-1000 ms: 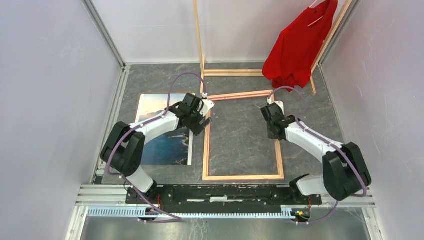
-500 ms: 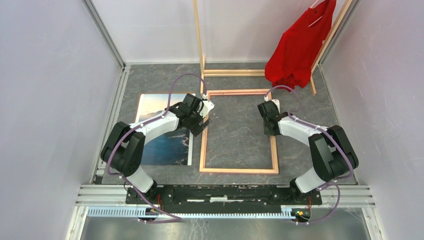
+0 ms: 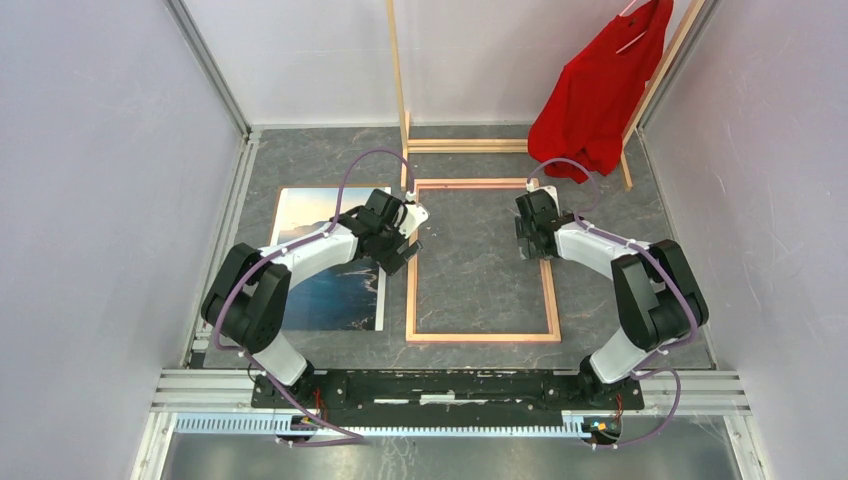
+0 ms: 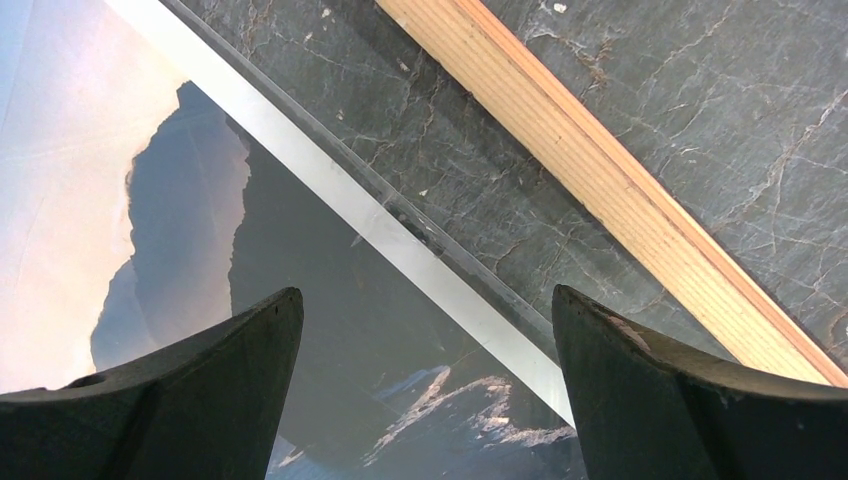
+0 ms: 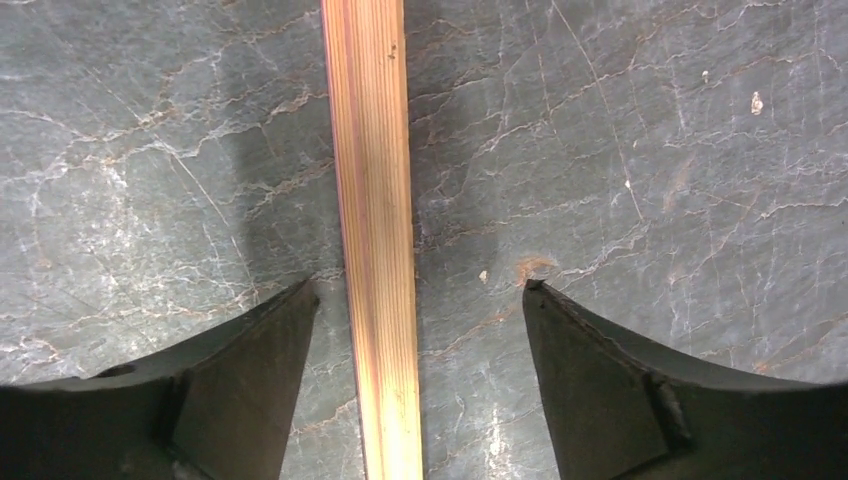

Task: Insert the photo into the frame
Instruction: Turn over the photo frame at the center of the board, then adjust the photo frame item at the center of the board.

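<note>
The photo [image 3: 330,295], a sea coast print with a white border, lies flat on the dark marble table at the left. Right of it lies the frame [image 3: 480,337], a light wood rectangle through which the table shows. My left gripper [image 3: 405,252] hovers open over the photo's right edge [image 4: 300,330], and the frame's left rail [image 4: 620,200] runs just beyond it. My right gripper [image 3: 531,243] is open and straddles the frame's right rail [image 5: 375,200] without touching it.
A bare-wood clothes rack [image 3: 465,146] stands at the back with a red shirt [image 3: 590,90] hanging at the right. Pale walls close in on both sides. An aluminium rail [image 3: 225,230] borders the table's left edge.
The frame, lifted askew a second ago, now lies flat and square. My right gripper has opened and let go of its right rail. The left arm has barely moved.
</note>
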### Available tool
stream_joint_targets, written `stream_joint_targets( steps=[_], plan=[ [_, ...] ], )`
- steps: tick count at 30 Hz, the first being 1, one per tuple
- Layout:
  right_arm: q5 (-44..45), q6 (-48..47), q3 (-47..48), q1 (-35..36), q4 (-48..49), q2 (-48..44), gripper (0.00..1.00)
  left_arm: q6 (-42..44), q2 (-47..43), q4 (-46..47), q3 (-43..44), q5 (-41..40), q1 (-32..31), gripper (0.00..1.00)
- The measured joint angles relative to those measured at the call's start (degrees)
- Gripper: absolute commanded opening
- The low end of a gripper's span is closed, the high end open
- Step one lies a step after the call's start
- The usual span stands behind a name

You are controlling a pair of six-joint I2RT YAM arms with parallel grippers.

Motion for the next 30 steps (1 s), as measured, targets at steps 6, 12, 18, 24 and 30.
stream_joint_targets(
  steps=[6, 12, 18, 24, 30],
  plan=[
    [-3.5, 0.5, -1.9, -0.1, 0.0, -5.0, 0.98, 0.0, 0.1, 0.7, 0.0, -0.2, 0.0, 1.00],
    [-9.1, 3.9, -6.5, -0.1, 6.4, -19.9, 0.98, 0.0, 2.0, 2.6, 0.0, -0.3, 0.0, 1.00],
    [-15.6, 6.3, -6.9, -0.1, 10.1, -21.2, 0.98, -0.1, 4.0, 3.7, 0.3, 0.0, -1.1, 1.00],
    [-22.0, 8.5, -11.5, 1.1, 13.2, -22.7, 0.98, -0.2, 5.2, 3.8, 1.9, 0.7, -3.1, 1.00],
    [-25.3, 10.2, -13.6, 5.5, 14.5, -23.6, 0.98, -1.4, 5.8, 1.4, 5.1, 3.2, -4.0, 1.00]
  ],
)
